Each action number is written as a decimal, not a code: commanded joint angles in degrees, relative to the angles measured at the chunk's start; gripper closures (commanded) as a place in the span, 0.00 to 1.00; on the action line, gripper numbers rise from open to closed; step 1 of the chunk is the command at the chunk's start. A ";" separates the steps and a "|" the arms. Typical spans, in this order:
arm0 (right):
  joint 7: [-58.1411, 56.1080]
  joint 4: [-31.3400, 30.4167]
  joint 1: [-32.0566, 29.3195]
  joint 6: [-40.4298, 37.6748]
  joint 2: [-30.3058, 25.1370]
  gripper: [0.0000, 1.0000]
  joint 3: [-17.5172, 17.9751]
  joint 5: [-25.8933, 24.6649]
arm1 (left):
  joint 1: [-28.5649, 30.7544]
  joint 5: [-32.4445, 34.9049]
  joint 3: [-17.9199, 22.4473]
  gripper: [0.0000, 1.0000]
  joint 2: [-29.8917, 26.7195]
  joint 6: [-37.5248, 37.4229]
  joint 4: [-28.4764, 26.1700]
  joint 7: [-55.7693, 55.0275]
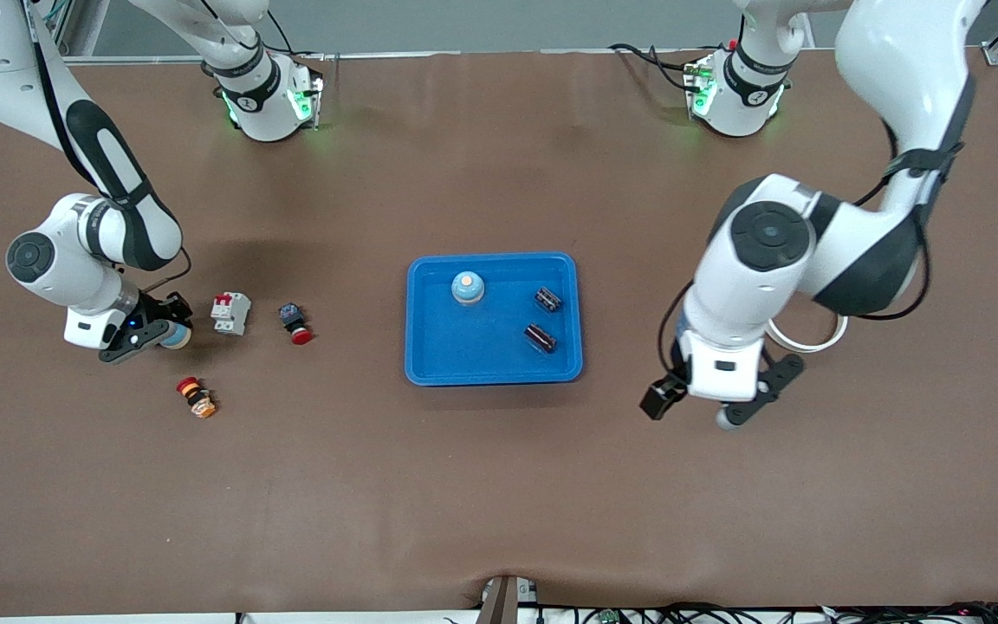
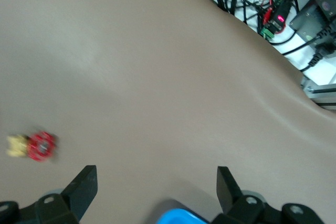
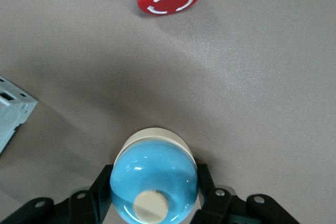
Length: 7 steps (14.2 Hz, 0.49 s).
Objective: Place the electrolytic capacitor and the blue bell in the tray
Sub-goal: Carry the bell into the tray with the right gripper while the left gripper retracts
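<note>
The left tool (image 1: 729, 407) hangs wide open and empty over bare surface (image 1: 499, 503) at the tray's four o'clock. The right tool (image 1: 157, 334) is clamped on a blue bell (image 3: 154, 183) beside a white breaker (image 1: 230, 313). The blue tray (image 1: 430, 347), mid-surface, holds another bell (image 1: 468, 288) and two capacitors (image 1: 541, 338).
</note>
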 commanded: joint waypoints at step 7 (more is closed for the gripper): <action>6.71 13.33 4.97 -32.31 -10.59 0.67 1.72 2.86 | 13.24 -6.91 -0.09 0.00 -9.97 -13.68 -1.16 34.36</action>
